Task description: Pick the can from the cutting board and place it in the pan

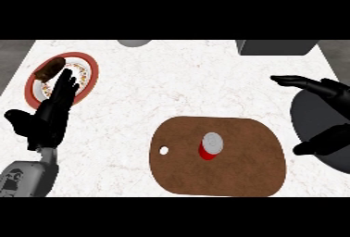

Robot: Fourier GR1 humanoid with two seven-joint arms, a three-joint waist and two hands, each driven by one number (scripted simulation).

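Grey forearm [24, 178] rises from the lower left corner of the frame and ends in the left robot hand [48, 118], which rests open with its fingers straight and pointing upward and slightly to the right, their tips overlapping the rim of a red-rimmed plate [90, 69]. That plate sits in the upper left of the frame on the white marbled bench [178, 78] and carries a dark brown piece of food [50, 68] near its upper left side. Low in the middle of the frame lies the brown cutting board [239, 173], rounded at its corners, with a small hole near its left edge. On the board stands the can [211, 146], red-sided with a grey top, upright and a little left of the board's centre; nothing touches it. At the right edge of the frame the right robot hand [327, 92] is open, fingers extended toward the left and thumb lower down, hovering over the dark pan [308, 115], which is partly cut off by the frame's right side and lies just beside the board. Along the top edge a grey rounded object [134, 42] and a dark grey box-like shape [277, 47] are only partly visible.
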